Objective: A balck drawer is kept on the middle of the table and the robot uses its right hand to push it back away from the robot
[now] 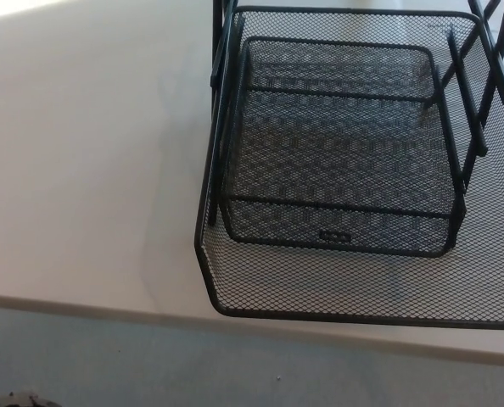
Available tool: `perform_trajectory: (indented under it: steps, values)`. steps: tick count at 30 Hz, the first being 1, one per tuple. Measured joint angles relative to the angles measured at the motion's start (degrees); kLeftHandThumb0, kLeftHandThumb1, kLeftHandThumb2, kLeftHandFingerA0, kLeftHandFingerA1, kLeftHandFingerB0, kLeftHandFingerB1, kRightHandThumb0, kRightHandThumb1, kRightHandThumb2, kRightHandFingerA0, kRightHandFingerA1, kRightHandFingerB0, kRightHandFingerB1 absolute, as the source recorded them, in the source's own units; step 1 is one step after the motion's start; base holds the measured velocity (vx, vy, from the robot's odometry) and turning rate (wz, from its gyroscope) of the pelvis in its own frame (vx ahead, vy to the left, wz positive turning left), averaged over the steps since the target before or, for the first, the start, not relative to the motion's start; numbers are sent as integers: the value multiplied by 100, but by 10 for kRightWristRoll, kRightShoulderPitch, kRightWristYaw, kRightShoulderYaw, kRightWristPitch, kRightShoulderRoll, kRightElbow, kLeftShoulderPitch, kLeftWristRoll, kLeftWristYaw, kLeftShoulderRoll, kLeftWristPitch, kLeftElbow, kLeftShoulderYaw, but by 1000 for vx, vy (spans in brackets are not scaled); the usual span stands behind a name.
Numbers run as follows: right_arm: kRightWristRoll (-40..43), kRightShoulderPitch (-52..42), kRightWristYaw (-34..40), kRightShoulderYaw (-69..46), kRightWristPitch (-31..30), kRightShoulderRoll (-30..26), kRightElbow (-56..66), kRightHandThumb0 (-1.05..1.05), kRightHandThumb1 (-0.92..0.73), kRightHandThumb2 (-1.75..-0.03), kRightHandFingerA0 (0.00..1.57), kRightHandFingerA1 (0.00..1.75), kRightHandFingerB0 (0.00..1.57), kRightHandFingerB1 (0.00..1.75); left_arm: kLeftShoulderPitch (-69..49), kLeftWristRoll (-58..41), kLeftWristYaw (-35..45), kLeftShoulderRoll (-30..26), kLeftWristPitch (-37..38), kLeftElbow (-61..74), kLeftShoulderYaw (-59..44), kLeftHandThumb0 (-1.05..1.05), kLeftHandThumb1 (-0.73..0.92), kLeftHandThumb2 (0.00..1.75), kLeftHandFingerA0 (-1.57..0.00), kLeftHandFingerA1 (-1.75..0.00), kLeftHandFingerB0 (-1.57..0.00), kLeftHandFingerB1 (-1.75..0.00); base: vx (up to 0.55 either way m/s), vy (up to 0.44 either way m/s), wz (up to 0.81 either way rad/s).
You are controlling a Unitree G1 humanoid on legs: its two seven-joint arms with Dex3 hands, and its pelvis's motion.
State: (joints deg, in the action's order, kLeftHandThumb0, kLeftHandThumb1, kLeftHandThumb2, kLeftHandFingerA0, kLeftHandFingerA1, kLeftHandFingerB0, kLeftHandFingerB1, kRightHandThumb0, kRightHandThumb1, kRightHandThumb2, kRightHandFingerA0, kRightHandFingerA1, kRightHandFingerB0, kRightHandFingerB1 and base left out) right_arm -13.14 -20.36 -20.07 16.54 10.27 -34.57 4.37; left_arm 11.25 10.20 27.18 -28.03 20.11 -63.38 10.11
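Note:
A black wire-mesh drawer unit [345, 144] stands on the white table [91, 170], filling the right half of the head view. Its wide top tray [362, 288] juts out toward me, and its front rim stops just short of the table's near edge. Under it sits a smaller mesh tray [337, 225] with a small label on its front. Black frame bars [468, 102] rise at the right side. Neither of my hands shows in the picture.
The table's near edge [99, 303] runs across the lower part of the picture, with grey floor [193, 365] below it. A small dark object [19, 400] peeks in at the bottom left corner.

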Motion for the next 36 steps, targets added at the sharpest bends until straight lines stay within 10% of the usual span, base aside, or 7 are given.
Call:
perform_trajectory:
  steps: [21, 36]
  values:
    - [156, -41, -154, -40, -13, -161, 305, -71, -92, -69, 30, 35, 23, 31, 2, 0, 16, 0, 11, -7, 0, -65, 59, 92, -39, -51, -25, -43, 0, 0, 0]
    - [251, 105, -270, 21, -106, -185, 376, -71, -92, -70, 31, 36, 22, 31, 7, 1, 29, -6, 30, -19, 0, -64, 59, 92, -39, -51, -25, -44, 0, 0, 0]
